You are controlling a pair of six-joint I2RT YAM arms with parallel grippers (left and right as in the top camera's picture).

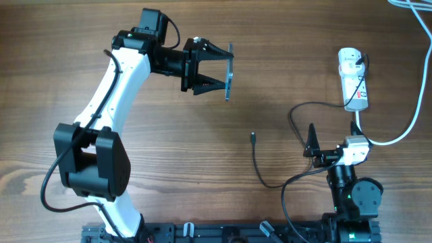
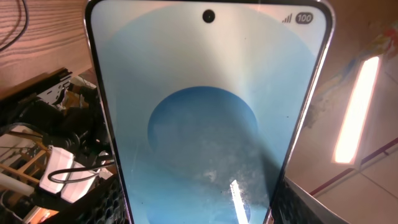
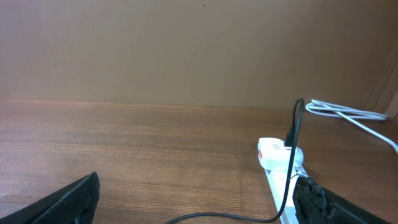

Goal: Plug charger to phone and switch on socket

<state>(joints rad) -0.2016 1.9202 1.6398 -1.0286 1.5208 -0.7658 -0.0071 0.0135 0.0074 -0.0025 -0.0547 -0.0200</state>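
My left gripper [image 1: 214,69] is shut on the phone [image 1: 229,71], holding it on edge above the far middle of the table. In the left wrist view the phone's cyan screen [image 2: 205,124] fills the frame between the fingers [image 2: 202,214]. The charger's black cable lies on the table with its connector tip [image 1: 252,137] free, and its plug sits in the white socket [image 1: 352,79] at the far right. My right gripper [image 1: 312,143] is open and empty [image 3: 199,211], near the cable [image 3: 292,163] and just before the socket [image 3: 278,154].
The socket's white cord [image 1: 405,131] loops right and off the far right corner; it also shows in the right wrist view [image 3: 348,113]. The robot bases and their black cables [image 1: 290,196] line the near edge.
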